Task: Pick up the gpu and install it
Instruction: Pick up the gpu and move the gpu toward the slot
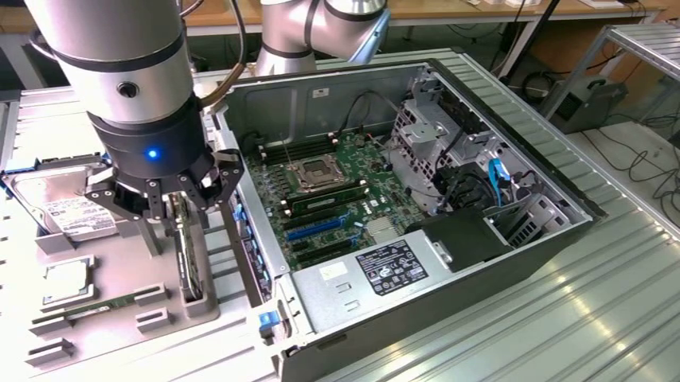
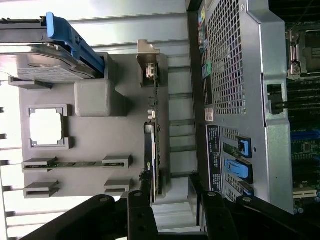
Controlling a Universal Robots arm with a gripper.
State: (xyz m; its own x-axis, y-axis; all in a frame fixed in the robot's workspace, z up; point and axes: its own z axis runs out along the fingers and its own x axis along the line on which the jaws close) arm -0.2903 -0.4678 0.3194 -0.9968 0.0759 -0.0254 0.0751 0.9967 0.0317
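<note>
The gpu (image 1: 190, 259) is a thin black card standing on edge in a slot of the grey parts holder (image 1: 117, 255), just outside the computer case on the exterior view's left. In the wrist view the gpu (image 2: 155, 125) shows edge-on, with its pale metal bracket (image 2: 148, 54) at the far end. My gripper (image 1: 178, 213) hangs directly over the card, open, with dark fingers (image 1: 158, 208) on either side of its top edge. In the wrist view my gripper (image 2: 175, 202) straddles the card's near end, and one finger (image 2: 142, 210) stands close beside it. I hold nothing.
The open computer case (image 1: 531, 239) lies on the exterior view's right, its motherboard (image 1: 351, 159) and blue expansion slots (image 1: 314, 231) exposed. The holder also carries a silver hard drive (image 1: 64, 208), a processor chip (image 1: 66, 282) and a green memory stick (image 1: 101, 306). The case's perforated back panel (image 2: 235, 75) stands close to the card.
</note>
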